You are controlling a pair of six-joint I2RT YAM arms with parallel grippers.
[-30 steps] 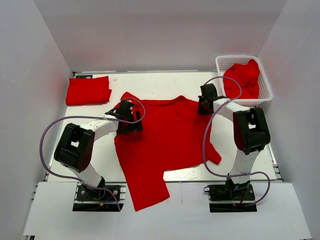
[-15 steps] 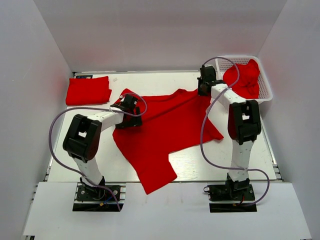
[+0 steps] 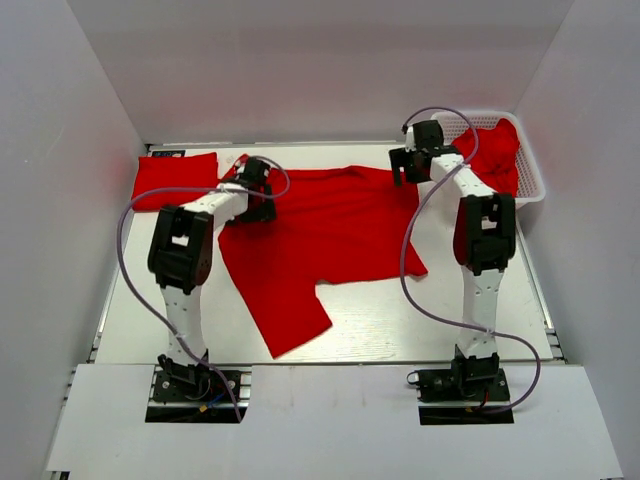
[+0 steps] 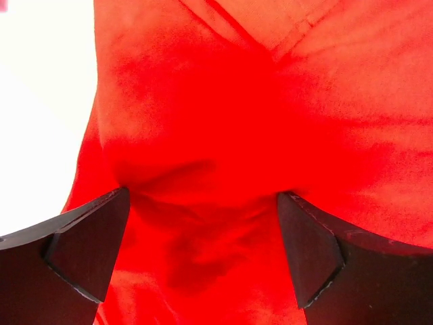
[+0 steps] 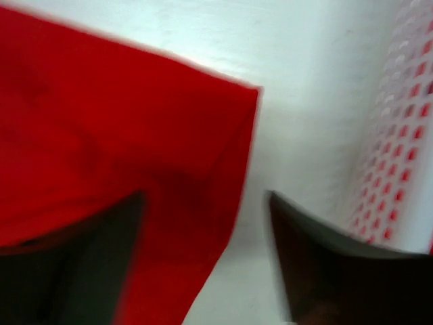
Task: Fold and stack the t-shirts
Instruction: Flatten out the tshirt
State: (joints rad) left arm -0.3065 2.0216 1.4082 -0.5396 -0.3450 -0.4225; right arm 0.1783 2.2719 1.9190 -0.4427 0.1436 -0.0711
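Note:
One bright red t-shirt (image 3: 330, 225) lies spread on the white table, one long part trailing toward the near edge. My left gripper (image 3: 258, 190) is low over its back left part. In the left wrist view that gripper (image 4: 203, 196) stands open, with rumpled red cloth (image 4: 223, 101) under and between its wide fingers. My right gripper (image 3: 408, 168) hovers at the shirt's back right corner. Its blurred jaws (image 5: 206, 196) are open and empty over the corner's edge (image 5: 101, 122). A folded red t-shirt (image 3: 175, 180) rests at the back left.
A white mesh basket (image 3: 532, 170) stands at the back right with a crumpled red shirt (image 3: 490, 155) inside. Its wall (image 5: 399, 156) is close on the right of my right gripper. White walls enclose the table on three sides.
Both arms reached toward the back of the table and the spread shirt slid back with them, off the near edge. My right gripper opened and let go of the shirt's corner.

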